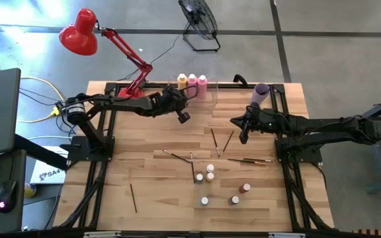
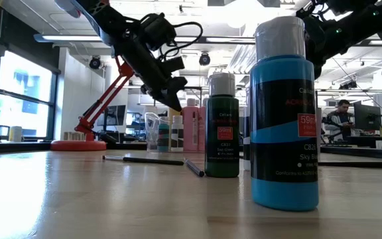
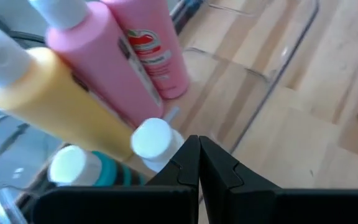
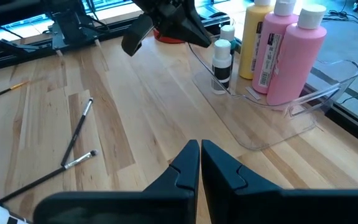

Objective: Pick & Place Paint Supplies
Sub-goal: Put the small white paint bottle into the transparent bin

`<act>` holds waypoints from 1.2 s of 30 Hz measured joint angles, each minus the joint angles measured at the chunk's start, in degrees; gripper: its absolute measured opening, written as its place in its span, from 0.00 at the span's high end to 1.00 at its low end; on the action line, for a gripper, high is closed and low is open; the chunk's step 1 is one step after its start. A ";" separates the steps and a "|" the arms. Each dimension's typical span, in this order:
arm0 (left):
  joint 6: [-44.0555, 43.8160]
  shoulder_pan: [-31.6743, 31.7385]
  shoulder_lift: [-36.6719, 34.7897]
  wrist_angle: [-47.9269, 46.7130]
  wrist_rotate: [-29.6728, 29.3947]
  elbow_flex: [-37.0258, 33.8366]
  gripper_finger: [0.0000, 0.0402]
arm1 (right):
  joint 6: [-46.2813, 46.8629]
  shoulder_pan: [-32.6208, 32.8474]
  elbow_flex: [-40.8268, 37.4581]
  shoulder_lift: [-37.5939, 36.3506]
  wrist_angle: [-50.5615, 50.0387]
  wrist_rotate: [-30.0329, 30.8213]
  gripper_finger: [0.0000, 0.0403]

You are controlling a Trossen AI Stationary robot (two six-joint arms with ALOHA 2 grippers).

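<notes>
Now the left end effector [image 1: 183,117], fingers pressed together and empty, hangs just beside the clear bin [image 4: 272,118] holding three tall bottles [image 4: 284,53] and, it seems, two small ones [image 4: 221,59]. Right end effector [image 1: 243,137], also closed, waits above the counter [image 1: 151,192], with brushes [image 1: 220,142] and small bottles [image 1: 210,173] lying nearby.

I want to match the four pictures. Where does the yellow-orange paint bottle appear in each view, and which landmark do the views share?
High view: yellow-orange paint bottle at the table's far edge, leftmost of three tall bottles.
Low view: cannot tell; the far bottles are mostly hidden.
Left wrist view: close up, tilted in the picture, beside a pink bottle.
Right wrist view: upper right, in the clear plastic bin.
Shared landmark: the pink bottles next to it.
</notes>
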 joint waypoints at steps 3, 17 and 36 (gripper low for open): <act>-0.25 0.84 0.00 -0.05 3.64 0.00 1.00 | -0.01 0.00 0.00 0.00 0.06 0.00 0.98; -1.47 1.08 0.02 -2.47 3.86 -0.02 1.00 | -0.02 0.00 0.00 0.00 0.39 0.00 0.98; -1.53 1.08 0.02 -2.41 2.99 -0.02 1.00 | -0.43 0.02 0.00 0.00 1.48 0.00 0.98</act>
